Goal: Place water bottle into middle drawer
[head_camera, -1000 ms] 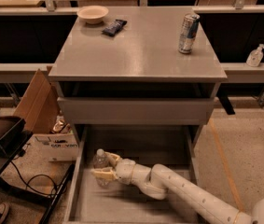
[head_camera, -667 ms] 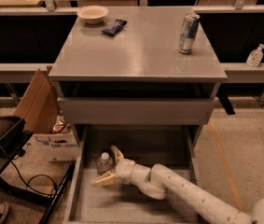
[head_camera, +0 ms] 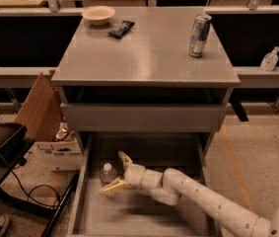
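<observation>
- Well, the gripper (head_camera: 119, 174) is hovering low inside the middle drawer (head_camera: 129, 217), fingers spread wide, gripping nothing.
- The water bottle (head_camera: 108, 174) is standing upright just beside it, near the left wall.

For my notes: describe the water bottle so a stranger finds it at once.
Find the open middle drawer low in the cabinet. The water bottle stands near its left wall, beside the open tool: small, clear, white-capped, unlike the can on top.

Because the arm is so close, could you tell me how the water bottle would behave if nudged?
The water bottle stands upright and narrow, so it would probably tip then roll on the flat floor of the middle drawer. Its clear plastic suggests light, slightly squashy. The gripper, open, sits right beside it.
</observation>
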Controlling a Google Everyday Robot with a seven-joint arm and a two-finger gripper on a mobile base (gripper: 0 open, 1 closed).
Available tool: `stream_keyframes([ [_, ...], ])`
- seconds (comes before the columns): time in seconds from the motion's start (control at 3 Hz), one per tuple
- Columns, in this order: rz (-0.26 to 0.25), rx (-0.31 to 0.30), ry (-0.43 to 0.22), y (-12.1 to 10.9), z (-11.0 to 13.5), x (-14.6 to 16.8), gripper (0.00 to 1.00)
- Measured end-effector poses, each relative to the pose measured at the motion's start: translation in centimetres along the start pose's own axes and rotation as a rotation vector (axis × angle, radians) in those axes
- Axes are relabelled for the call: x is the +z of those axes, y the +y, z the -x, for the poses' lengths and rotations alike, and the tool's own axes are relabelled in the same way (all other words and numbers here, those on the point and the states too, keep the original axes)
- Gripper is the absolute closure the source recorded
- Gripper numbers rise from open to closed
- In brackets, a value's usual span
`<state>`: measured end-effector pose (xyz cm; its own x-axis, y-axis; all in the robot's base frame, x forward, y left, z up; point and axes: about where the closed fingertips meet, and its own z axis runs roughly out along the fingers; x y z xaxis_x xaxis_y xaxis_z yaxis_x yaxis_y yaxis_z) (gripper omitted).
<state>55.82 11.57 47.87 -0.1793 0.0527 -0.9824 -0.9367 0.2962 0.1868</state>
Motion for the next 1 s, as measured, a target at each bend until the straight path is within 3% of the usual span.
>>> stream_keyframes([
  [0.67,0.126,-0.006,0.18,2.7,6.9,-6.6,0.0],
  [1.0,0.159,-0.054,0.254,4.3,11.9,-10.2,0.0],
])
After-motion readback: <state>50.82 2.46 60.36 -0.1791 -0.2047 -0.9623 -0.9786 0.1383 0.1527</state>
